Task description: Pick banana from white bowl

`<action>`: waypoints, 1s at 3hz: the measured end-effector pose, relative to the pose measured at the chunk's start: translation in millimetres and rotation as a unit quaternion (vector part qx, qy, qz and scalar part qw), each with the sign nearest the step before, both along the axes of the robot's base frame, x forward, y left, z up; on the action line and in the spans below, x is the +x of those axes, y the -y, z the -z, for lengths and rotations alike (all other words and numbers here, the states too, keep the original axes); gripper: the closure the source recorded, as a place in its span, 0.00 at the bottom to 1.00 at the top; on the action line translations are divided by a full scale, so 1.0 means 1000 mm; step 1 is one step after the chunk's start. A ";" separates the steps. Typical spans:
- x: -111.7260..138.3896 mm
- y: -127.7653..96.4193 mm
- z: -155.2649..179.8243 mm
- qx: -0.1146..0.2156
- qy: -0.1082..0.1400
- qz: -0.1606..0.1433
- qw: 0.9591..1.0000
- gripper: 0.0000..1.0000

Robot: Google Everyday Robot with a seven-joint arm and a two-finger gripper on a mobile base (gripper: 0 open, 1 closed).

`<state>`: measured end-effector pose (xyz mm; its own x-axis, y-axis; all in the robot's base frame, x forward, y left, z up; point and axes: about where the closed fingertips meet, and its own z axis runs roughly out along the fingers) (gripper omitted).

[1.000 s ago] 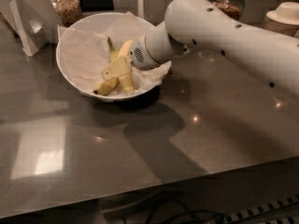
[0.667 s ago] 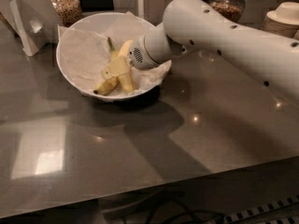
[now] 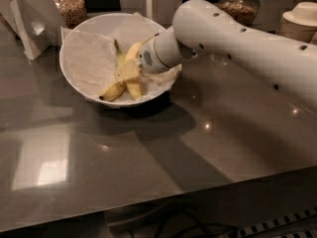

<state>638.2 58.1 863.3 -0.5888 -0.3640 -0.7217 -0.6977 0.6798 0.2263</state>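
The white bowl [image 3: 79, 43], lined with crinkled white paper, stands at the back left of the grey table. Two bananas lie in it side by side. The thicker pale-yellow banana [image 3: 134, 87] is on the right. A slimmer banana [image 3: 112, 90] with a greenish stem lies to its left. My gripper [image 3: 127, 72] reaches into the bowl from the right and sits on the upper part of the thicker banana, hiding part of it. The white arm [image 3: 237, 38] runs off to the right.
Two glass jars of grain [image 3: 69, 6] [image 3: 239, 4] stand behind the bowl. A white folded card holder [image 3: 27, 26] is at the far left. Stacked white dishes [image 3: 299, 21] are at the far right. The table's front edge [image 3: 148, 207] runs across the bottom.
The arm's upper part has shifted slightly to the left. The gripper stays in the bowl on the thicker of the bananas, which have not visibly moved.
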 end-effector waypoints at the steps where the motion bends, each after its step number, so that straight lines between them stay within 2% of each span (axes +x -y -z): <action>1: 0.000 0.000 0.000 0.000 0.000 0.000 1.000 0.70; 2: 0.000 0.006 -0.005 0.001 0.011 0.005 1.000 0.94; 3: -0.002 0.008 -0.022 0.004 0.032 0.004 0.999 1.00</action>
<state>636.4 50.1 885.2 -0.5449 -0.3530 -0.7606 -0.7053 0.6835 0.1881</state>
